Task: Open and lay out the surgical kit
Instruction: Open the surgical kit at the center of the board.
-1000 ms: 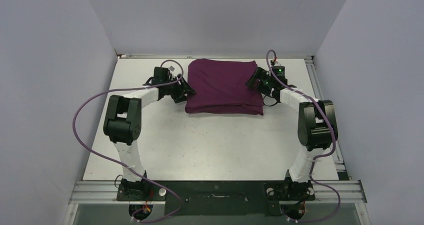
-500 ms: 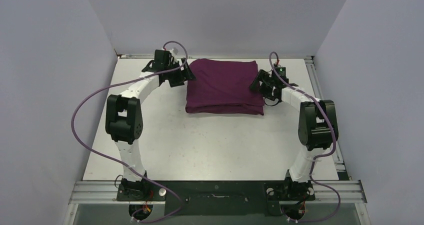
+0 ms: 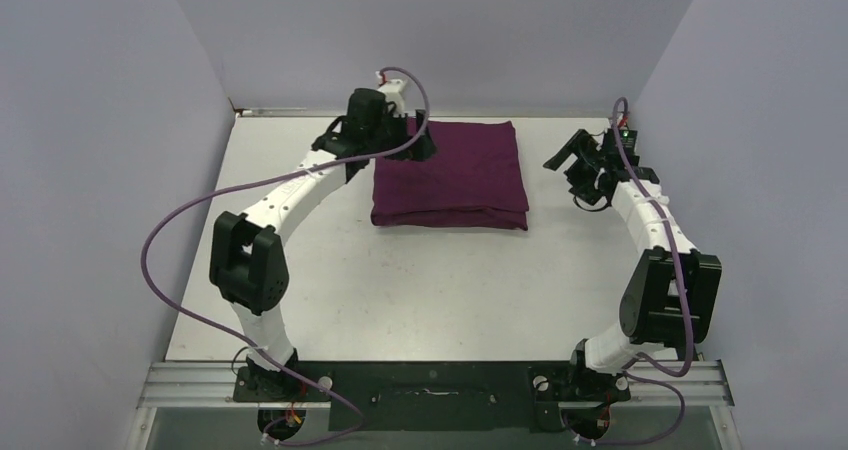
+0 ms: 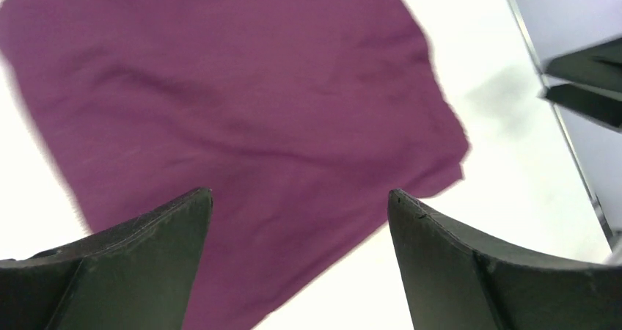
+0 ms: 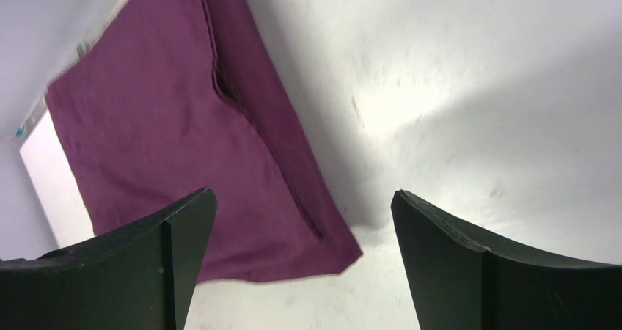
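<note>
The surgical kit [image 3: 450,175] is a dark purple cloth bundle, folded shut, lying flat at the back middle of the white table. My left gripper [image 3: 420,142] hovers over its far left corner. In the left wrist view the purple cloth [image 4: 220,103] fills most of the picture, and the left gripper [image 4: 301,194] stands open with nothing between its fingers. My right gripper [image 3: 565,160] hangs to the right of the bundle, apart from it. The right wrist view shows the right gripper [image 5: 302,193] open above the cloth's corner [image 5: 323,249] and bare table.
The white table [image 3: 420,270] is boxed in by pale walls on the left, back and right. A metal rail [image 3: 628,160] runs along its right edge, close to the right arm. Purple cables loop off both arms.
My left arm swung from the bundle's left side to its far left corner, and its gripper opened wider. My right arm drew away from the bundle's right edge toward the wall.
</note>
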`<control>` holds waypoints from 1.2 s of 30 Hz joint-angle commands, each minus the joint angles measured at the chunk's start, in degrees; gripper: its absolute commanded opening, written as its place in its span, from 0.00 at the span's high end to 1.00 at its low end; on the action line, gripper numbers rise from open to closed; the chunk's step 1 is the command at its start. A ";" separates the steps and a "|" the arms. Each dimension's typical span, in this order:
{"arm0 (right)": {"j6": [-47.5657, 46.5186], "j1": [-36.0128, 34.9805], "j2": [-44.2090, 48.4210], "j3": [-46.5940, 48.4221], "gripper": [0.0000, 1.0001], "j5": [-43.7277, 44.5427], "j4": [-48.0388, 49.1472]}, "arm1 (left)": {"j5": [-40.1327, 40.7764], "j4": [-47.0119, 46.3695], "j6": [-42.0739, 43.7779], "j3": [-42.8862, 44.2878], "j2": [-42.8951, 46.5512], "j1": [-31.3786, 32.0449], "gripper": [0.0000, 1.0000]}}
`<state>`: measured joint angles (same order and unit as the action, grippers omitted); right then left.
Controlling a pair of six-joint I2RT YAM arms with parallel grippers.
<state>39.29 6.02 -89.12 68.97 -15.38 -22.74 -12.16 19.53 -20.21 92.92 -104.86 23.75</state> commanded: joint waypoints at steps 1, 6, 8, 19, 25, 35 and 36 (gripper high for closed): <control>2.81 -0.79 2.05 -5.02 0.14 -8.52 -4.61 | 1.11 -8.68 1.90 0.67 1.12 7.42 0.13; 5.90 -0.77 2.55 -7.68 0.19 -7.76 -3.36 | 2.25 -14.46 6.40 0.68 -1.85 14.53 0.14; 6.80 -0.34 2.98 -8.12 0.22 -4.84 -4.82 | 3.18 -16.33 10.34 1.45 -3.60 17.41 0.17; 7.09 8.05 4.80 -12.15 0.27 -3.81 -10.23 | 21.68 -4.53 21.79 19.43 -21.94 30.17 0.21; 7.27 8.78 4.99 -12.92 0.27 -4.11 -9.82 | 24.15 4.19 21.51 29.26 -30.43 31.18 0.25; 7.29 10.28 6.23 -13.96 0.28 -4.31 -9.82 | 25.18 11.02 19.18 37.71 -36.44 30.99 0.44; 7.38 10.32 6.28 -13.87 0.28 -4.27 -9.79 | 24.00 11.45 18.18 38.32 -36.52 30.70 0.46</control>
<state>46.13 15.81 -85.97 55.13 -19.97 -33.08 12.01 27.92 0.10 126.67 -140.77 55.20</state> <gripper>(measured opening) 0.727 0.580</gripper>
